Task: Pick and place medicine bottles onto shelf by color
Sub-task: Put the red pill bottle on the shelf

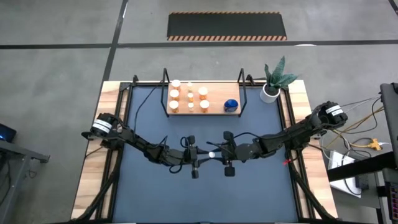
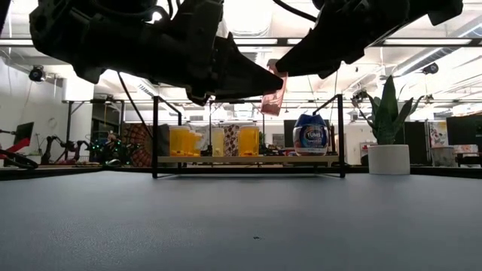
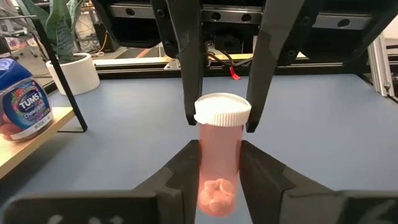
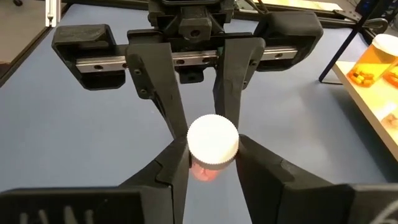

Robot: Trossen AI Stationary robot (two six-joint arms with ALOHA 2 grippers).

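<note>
A pinkish-orange medicine bottle with a white cap hangs over the middle of the dark-blue mat, between my two grippers. My left gripper comes from the table's left and is shut on the bottle's body. My right gripper comes from the right and is shut on its cap. In the low view the bottle shows well above the mat. The shelf stands at the far edge. On it stand several orange bottles and a blue one. My left gripper pinches the bottle's body around its middle between its two fingers. The fingers come nearly level from the table's left and cross the bottle. The bottle is clear of the mat, cap end pointing up. My right gripper has its two fingers on opposite sides of the white cap's rim. It comes from the table's right, slanting slightly down, and reaches the cap from the side. Only the fingers' free ends reach the cap.
A white plant pot with a green plant stands at the far right corner, beside the shelf's black wire frame. The dark-blue mat spreads out below and in front of the grippers.
</note>
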